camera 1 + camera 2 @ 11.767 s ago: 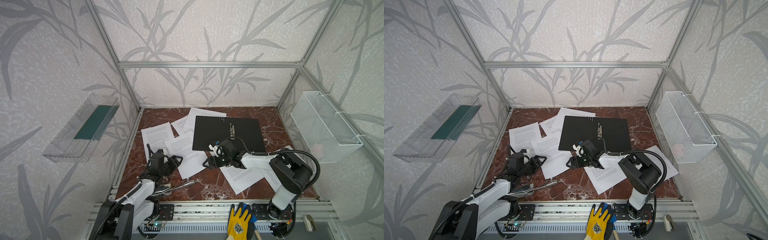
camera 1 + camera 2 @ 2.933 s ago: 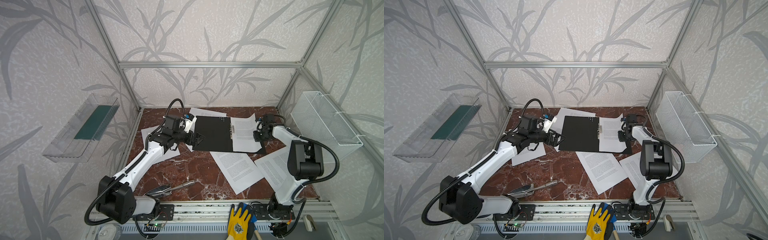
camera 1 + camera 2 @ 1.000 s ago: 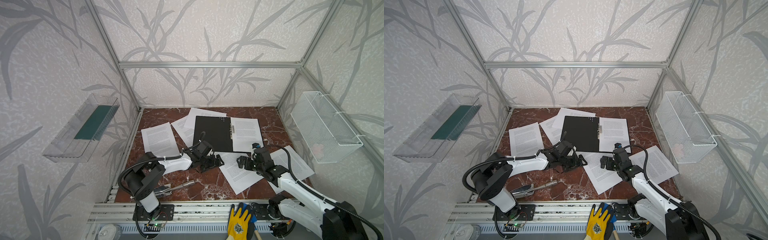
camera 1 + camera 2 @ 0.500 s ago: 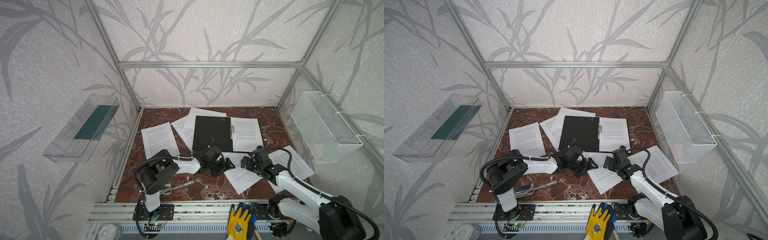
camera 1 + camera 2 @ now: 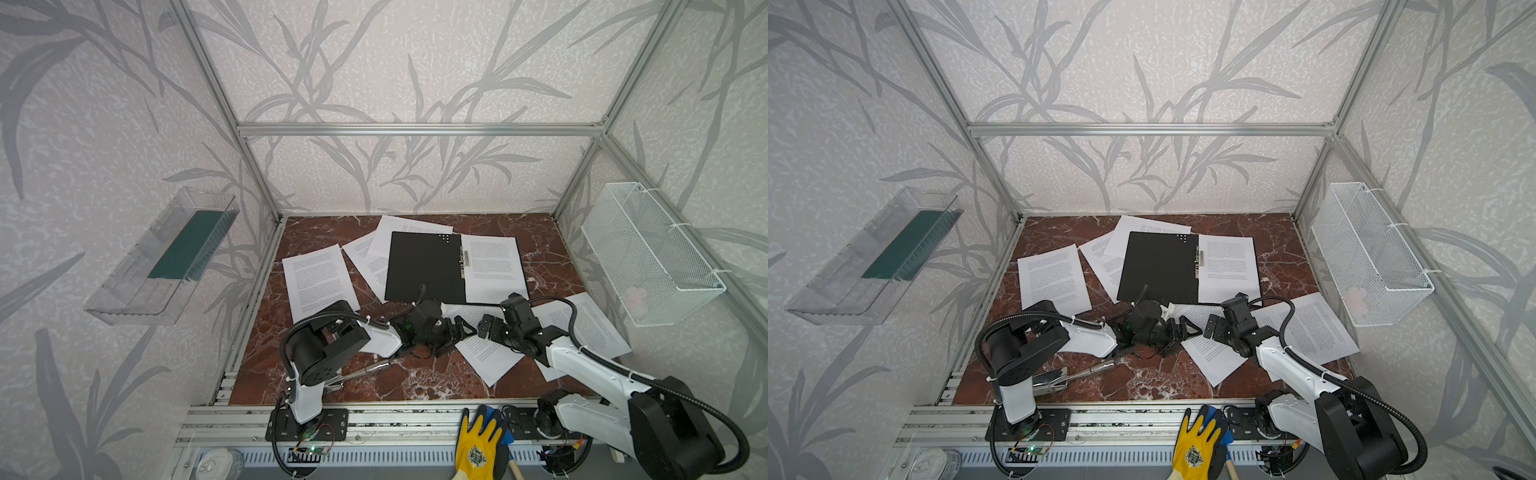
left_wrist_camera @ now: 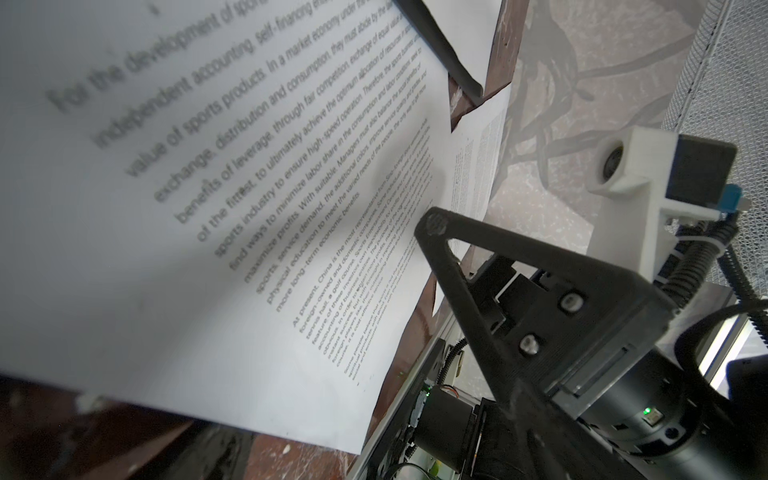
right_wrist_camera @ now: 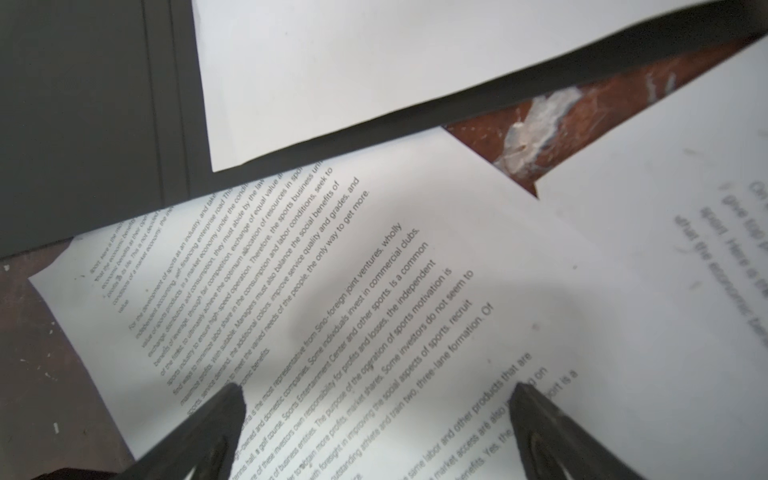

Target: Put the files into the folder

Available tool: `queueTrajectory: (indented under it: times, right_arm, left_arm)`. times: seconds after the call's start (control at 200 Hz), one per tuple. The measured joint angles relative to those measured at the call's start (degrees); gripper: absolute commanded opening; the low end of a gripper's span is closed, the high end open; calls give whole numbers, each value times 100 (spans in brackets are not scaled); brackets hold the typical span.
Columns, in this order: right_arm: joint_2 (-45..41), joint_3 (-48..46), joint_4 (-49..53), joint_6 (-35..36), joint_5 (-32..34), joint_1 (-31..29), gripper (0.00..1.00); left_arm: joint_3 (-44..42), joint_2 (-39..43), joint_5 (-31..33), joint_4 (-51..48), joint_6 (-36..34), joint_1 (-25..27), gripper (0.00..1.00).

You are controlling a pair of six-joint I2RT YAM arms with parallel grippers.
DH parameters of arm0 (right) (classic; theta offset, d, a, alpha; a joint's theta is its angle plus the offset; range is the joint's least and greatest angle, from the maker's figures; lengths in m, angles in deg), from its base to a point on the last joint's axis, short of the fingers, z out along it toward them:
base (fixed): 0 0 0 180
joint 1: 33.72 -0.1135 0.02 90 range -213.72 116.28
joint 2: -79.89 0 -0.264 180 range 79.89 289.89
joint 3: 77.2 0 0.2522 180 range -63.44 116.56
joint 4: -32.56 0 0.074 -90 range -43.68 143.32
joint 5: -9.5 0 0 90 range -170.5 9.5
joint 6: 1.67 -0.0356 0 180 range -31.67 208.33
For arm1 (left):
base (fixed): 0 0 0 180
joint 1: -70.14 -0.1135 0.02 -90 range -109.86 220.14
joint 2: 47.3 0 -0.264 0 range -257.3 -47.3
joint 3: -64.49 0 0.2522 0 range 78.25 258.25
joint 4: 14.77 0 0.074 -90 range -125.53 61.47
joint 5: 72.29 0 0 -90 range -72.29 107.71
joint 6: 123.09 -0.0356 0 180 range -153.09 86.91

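L gripper & R gripper gape empty at sheet, its long axis skewed vs folder

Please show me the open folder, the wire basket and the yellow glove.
open folder (image 5: 424,266): in a top view, black inner panel.
wire basket (image 5: 654,251): in a top view, mesh wall.
yellow glove (image 5: 476,451): in a top view, yellow middle.

My left pincer has swung from the far left of the folder to the near middle, stretched right over the left edge of the near sheet. My right pincer has come back from the far right and now sits just beside it, facing it. A sheet that lay near-left of the folder now lies on its right half
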Motion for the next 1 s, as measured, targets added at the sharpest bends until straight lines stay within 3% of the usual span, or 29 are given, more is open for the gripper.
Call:
queueTrajectory:
  times: [0.14, 0.43, 0.72, 1.0]
  right_arm:
    - [0, 0, -13, -7, -46, -4, 99]
    - [-129, 0, -90, 0, -238, -4, 99]
    - [-706, 0, -114, 205, -334, -4, 99]
    - [-1523, 0, 87, 564, -17, -4, 99]
  left_arm:
    - [-109, 0, 264, 201, 31, 9, 87]
    - [-282, -216, 732, 566, 236, 11, 43]
    - [-295, -306, 807, 697, 313, 31, 1]
    - [-455, -173, 796, 704, 227, 170, 0]
